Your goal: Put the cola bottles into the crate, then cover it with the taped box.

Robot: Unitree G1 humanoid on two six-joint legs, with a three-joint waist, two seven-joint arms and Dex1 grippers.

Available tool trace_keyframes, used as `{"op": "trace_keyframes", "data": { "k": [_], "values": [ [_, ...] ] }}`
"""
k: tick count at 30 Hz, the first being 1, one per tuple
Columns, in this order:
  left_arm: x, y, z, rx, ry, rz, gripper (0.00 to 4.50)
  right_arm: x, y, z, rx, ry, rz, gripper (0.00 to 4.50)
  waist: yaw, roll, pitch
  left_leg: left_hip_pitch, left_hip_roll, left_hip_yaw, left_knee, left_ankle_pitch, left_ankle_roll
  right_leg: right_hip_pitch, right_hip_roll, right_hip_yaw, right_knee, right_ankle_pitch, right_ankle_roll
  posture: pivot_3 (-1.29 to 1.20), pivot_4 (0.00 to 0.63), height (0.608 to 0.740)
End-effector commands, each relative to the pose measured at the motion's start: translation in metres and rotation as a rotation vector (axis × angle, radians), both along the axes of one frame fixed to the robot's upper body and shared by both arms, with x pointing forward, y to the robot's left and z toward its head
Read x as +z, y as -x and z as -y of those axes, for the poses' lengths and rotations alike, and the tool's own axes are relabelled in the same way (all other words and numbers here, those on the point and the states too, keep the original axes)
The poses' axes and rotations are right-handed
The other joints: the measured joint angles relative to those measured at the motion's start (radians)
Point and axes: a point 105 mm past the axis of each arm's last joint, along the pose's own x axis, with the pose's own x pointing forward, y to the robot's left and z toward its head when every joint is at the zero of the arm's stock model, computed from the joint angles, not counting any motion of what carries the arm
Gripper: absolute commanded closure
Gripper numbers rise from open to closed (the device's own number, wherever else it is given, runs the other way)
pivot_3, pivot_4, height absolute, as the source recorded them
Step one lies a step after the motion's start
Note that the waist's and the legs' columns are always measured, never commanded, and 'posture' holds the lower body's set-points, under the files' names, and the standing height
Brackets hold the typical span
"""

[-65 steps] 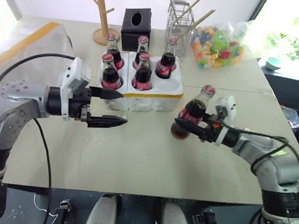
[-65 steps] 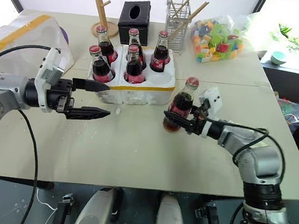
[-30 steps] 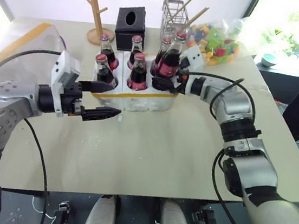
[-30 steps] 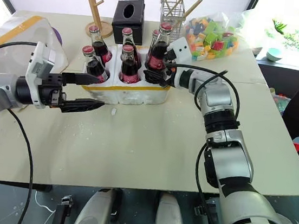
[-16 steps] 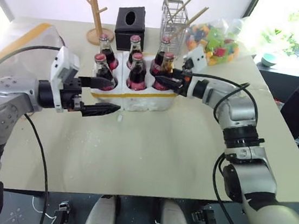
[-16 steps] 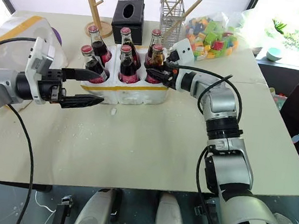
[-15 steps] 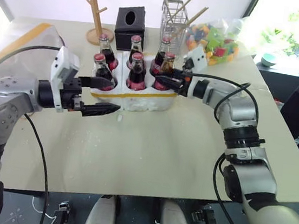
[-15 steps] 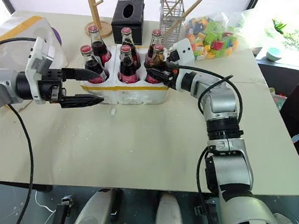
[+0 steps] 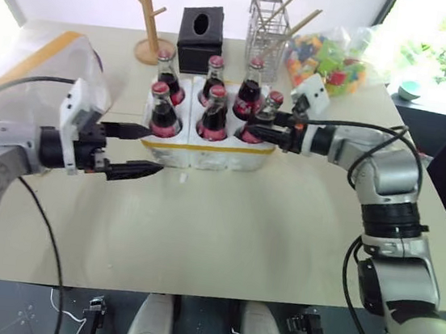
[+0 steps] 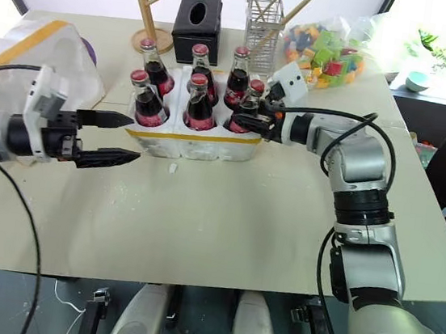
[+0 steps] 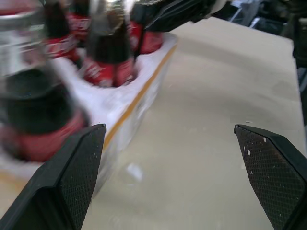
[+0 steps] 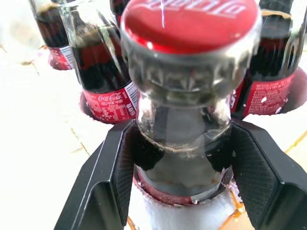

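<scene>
Six cola bottles (image 9: pixel 214 110) now stand in the crate (image 9: pixel 209 151), which sits on the far middle of the table (image 9: pixel 223 232); a second ago the sixth bottle (image 9: pixel 263 117) was held above the near-right well, and it has since come down into it. The right gripper (image 10: pixel 249 122) has pulled back slightly toward the right, yet in the right wrist view its black fingers (image 12: pixel 112 167) flank the bottle's shoulder on both sides, so I judge it is opening around the glass rather than free. The left gripper (image 9: pixel 139 150) hangs spread wide just left of the crate's near-left corner, holding nothing, and has drifted a little leftward. With every well filled, the first half of the task looks finished once the right fingers let go. What remains is the cover: the taped box (image 9: pixel 47 72) waits at the far left edge of the table, well apart from the crate, untouched by either arm.
</scene>
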Motion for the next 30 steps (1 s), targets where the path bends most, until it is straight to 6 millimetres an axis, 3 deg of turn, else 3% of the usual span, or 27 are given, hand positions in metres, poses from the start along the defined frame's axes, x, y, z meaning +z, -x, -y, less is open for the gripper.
{"op": "trace_keyframes", "data": {
  "k": [1,3,4,9,12,18,21,25,30],
  "values": [
    [0.016,0.006,-0.013,0.042,-0.012,0.065,0.0,0.016,0.013,-0.006,0.076,-0.053,0.029,1.18,0.001,0.0,0.0,0.0,0.0,0.0,0.0,0.0,0.0,0.0,0.0,0.0,-0.002,0.0,0.0,0.0,0.15,0.74],
    [0.018,0.007,-0.016,0.058,-0.008,0.073,0.0,0.016,0.009,-0.007,0.055,-0.06,0.045,0.23,-0.001,0.0,0.0,0.001,0.0,0.0,0.0,0.0,0.0,0.001,0.0,0.0,-0.002,0.0,0.0,0.0,0.15,0.74],
    [0.018,0.007,-0.016,0.062,-0.007,0.076,0.0,0.016,0.007,-0.008,0.046,-0.065,0.049,0.07,-0.004,0.0,0.0,0.001,0.0,0.0,0.001,0.0,0.0,0.001,0.0,0.0,-0.002,0.0,0.0,0.0,0.15,0.74],
    [0.017,0.011,-0.016,0.066,-0.011,0.071,0.0,0.015,0.005,-0.011,0.047,-0.066,0.045,0.07,-0.011,0.0,0.0,0.004,0.001,0.0,0.002,0.002,-0.003,0.001,0.001,0.0,0.003,-0.001,-0.004,0.0,0.15,0.74],
    [0.016,0.019,-0.03,0.113,-0.053,0.058,0.0,0.013,0.015,-0.001,0.076,-0.014,0.038,0.07,-0.022,0.0,0.0,0.004,0.001,0.0,0.002,0.002,-0.003,0.001,0.001,0.0,0.004,0.0,-0.003,0.0,0.15,0.74],
    [0.022,0.047,-0.094,0.307,-0.234,0.015,0.0,0.027,0.061,0.05,0.161,0.117,0.048,0.07,-0.024,0.001,0.001,0.003,0.001,0.0,0.0,0.001,-0.002,-0.001,0.001,0.0,0.002,-0.001,-0.004,0.0,0.15,0.74],
    [0.027,0.063,-0.158,0.516,-0.387,-0.053,0.0,0.046,0.094,0.069,0.236,0.153,0.069,0.07,-0.024,0.002,0.001,0.003,0.001,0.001,-0.001,0.001,-0.002,-0.001,0.0,0.0,0.002,-0.004,-0.007,0.0,0.15,0.74],
    [0.034,0.075,-0.21,0.659,-0.504,-0.15,0.0,0.06,0.126,0.072,0.339,0.161,0.089,0.07,-0.026,0.001,0.0,0.008,0.003,0.002,-0.001,0.001,-0.003,0.0,0.001,0.0,0.002,-0.008,-0.008,0.0,0.15,0.74],
    [0.032,0.076,-0.246,0.754,-0.564,-0.292,0.0,0.061,0.139,0.064,0.377,0.142,0.109,0.07,-0.024,0.001,0.001,0.009,0.004,0.005,-0.002,-0.002,-0.007,-0.001,-0.003,-0.001,0.001,-0.007,-0.01,0.0,0.15,0.74]
  ]
}}
